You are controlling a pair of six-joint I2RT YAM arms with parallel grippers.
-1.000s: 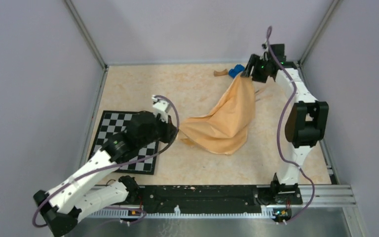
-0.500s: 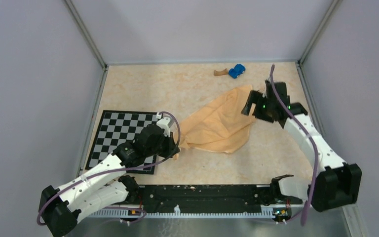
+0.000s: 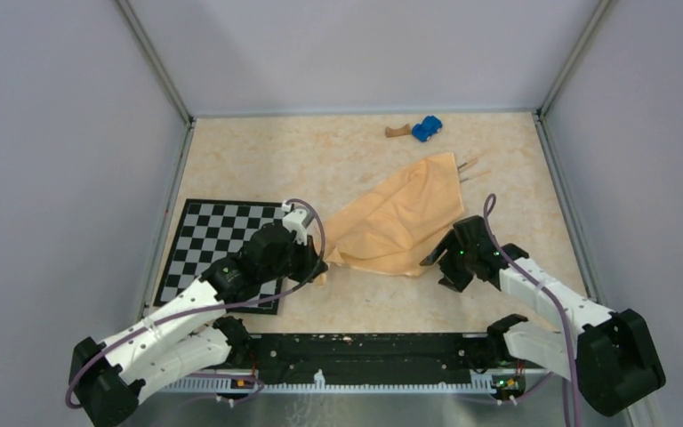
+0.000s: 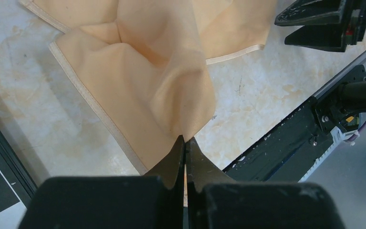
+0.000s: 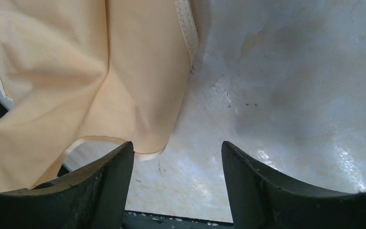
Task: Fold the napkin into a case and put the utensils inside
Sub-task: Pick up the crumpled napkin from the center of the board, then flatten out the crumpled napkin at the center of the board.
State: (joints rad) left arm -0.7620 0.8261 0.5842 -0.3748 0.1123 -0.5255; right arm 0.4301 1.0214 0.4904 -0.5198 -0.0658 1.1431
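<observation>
The peach-orange napkin (image 3: 397,218) lies crumpled and loosely spread on the table, its far corner pointing toward the back right. My left gripper (image 3: 320,264) is shut on the napkin's near-left corner, and the left wrist view shows the cloth (image 4: 138,86) pinched between the closed tips (image 4: 185,139). My right gripper (image 3: 436,259) is open and empty, low at the napkin's near-right corner. In the right wrist view (image 5: 177,148) that corner's hem (image 5: 150,153) lies just beside one finger. Two slim utensil handles (image 3: 470,166) stick out from under the napkin's far corner. No case shape shows.
The checkerboard mat (image 3: 218,238) lies at the left, partly under my left arm. A blue toy car (image 3: 427,128) and a brown wooden block (image 3: 397,132) sit at the back. The black base rail (image 3: 365,349) runs along the near edge.
My right gripper let go of the napkin's far corner and swung from the back down to its near-right corner. The raised cloth dropped flat. My left gripper pulled slightly nearer, still holding.
</observation>
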